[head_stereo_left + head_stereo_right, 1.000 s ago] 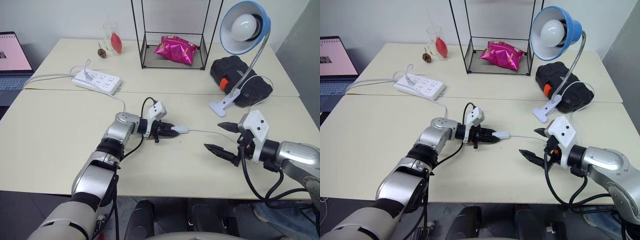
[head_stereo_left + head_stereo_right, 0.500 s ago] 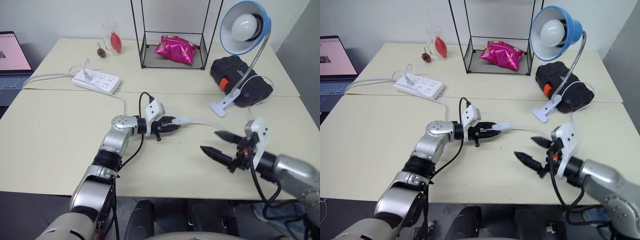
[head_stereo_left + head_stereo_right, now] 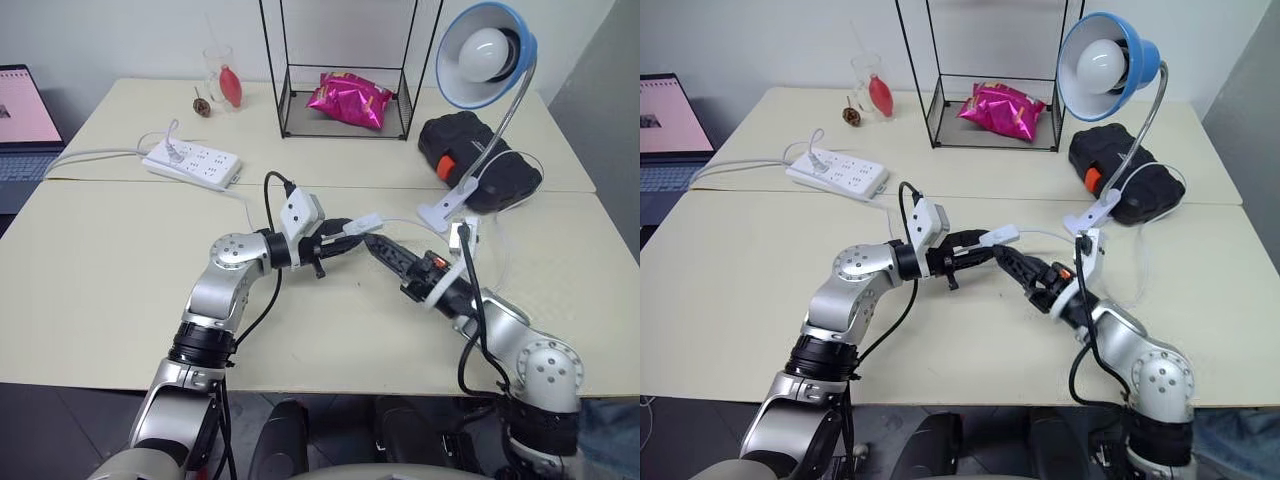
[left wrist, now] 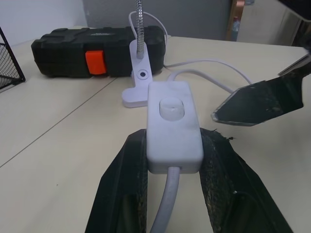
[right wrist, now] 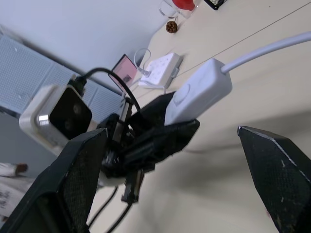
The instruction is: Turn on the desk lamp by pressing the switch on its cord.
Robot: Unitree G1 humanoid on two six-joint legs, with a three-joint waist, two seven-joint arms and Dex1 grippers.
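My left gripper (image 3: 342, 236) is shut on the switch (image 3: 362, 222) and holds this small white oblong above the table, its round button facing up (image 4: 173, 108). Both black fingers (image 4: 130, 177) clamp its sides. The thin white cord (image 3: 412, 226) runs from the switch toward the lamp's white clip base (image 3: 440, 212). The desk lamp's blue shade (image 3: 489, 54) with its white bulb stands at the back right on a curved silver neck. My right gripper (image 3: 386, 256) is open just right of the switch. One finger (image 4: 260, 101) hovers close beside it without touching.
A black case with an orange latch (image 3: 480, 158) lies behind the clip base. A white power strip (image 3: 194, 163) sits at the back left, and a wire rack holding a pink bag (image 3: 350, 98) stands behind. A laptop (image 3: 25, 110) is at the far left.
The left gripper has lifted the switch off the table. The right gripper has swung left toward the switch and rolled over, staying open.
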